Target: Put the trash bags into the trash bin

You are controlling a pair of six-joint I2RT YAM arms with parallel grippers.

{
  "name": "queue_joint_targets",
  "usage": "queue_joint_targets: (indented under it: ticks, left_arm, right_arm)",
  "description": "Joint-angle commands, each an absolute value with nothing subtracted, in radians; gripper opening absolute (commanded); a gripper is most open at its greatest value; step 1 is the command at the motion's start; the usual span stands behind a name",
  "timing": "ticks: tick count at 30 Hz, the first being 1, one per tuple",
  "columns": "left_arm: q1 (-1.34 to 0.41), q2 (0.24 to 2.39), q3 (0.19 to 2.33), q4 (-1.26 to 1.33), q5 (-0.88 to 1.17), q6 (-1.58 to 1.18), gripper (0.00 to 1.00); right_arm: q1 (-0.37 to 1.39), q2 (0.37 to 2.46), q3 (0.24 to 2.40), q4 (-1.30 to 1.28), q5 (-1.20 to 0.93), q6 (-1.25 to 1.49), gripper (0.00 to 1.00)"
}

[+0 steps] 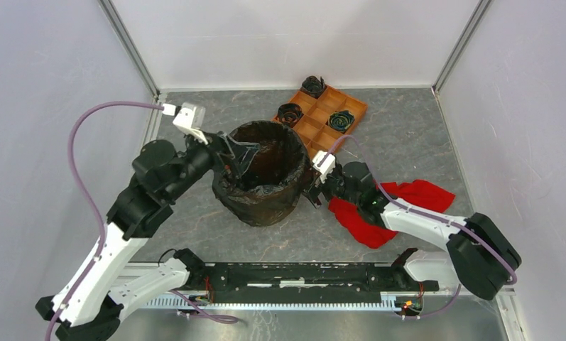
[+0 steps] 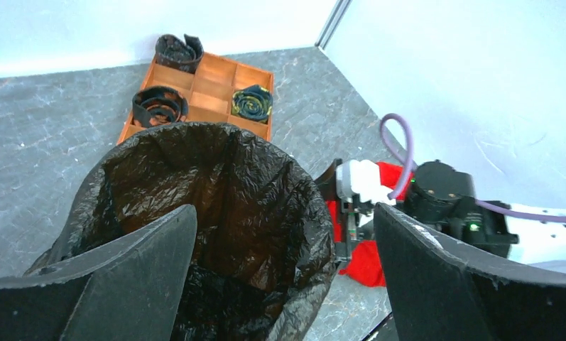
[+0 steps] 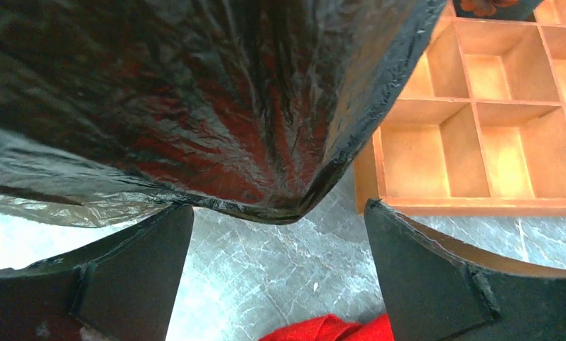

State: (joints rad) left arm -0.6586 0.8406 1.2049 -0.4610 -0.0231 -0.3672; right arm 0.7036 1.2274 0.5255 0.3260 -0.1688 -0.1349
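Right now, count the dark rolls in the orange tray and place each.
3 rolls: one at the tray's far corner, one on its left edge, one on its right edge. The bin covers the near side; more may hide there.

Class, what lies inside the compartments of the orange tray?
Three dark rolled items sit in separate compartments of the orange tray: one, another, a third. Other visible compartments are empty. The right arm covers its near corner from above.

Grey marbled table point(image 1: 407, 138), trash bin point(image 1: 265, 181) (draped in a trash bag point(image 1: 228, 193)), orange tray point(image 1: 314, 128), red cloth point(image 1: 423, 193)
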Motion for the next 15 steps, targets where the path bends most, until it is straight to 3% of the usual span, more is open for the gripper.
queue_joint_targets:
  ticks: [1,7,15]
  left_arm:
    - [-0.66,0.773,1.237,-0.473,-0.005,-0.293,1.0]
    - [-0.66,0.727,1.248,-0.489,-0.007,-0.268,1.0]
    - [-0.66,0.691,1.262,-0.521,-0.049,-0.256,1.0]
  right_arm:
    - [0.701,1.304,0.56,0.455,-0.237,-0.159,0.98]
    - [0.742,1.421,0.633,0.546,-0.253,-0.102,0.98]
    - [0.85,1.666,0.837,0.598,-0.105,0.085,0.98]
